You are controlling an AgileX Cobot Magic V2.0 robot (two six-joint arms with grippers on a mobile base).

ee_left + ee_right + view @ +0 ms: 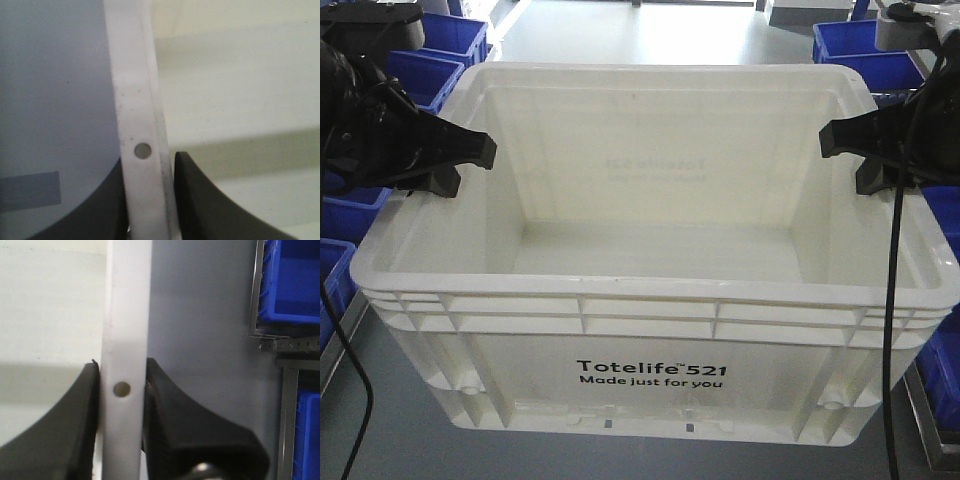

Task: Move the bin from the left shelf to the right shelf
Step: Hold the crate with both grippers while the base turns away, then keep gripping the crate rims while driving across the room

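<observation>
The white Totelife 521 bin [650,300] sits open side up in the middle of the front view, over a grey surface [400,420], with blue plastic bins [425,65] on both sides; whether it rests there cannot be told. The left gripper [468,168] is clamped on the bin's left rim, one finger inside the wall and one outside, beside a small round hole [143,150]. The right gripper [848,162] pinches the right rim likewise.

A smooth grey floor [640,30] stretches away, brighter with pale light at its far end. Blue plastic storage bins [425,60] sit in silver metal racks [257,295] along both sides.
</observation>
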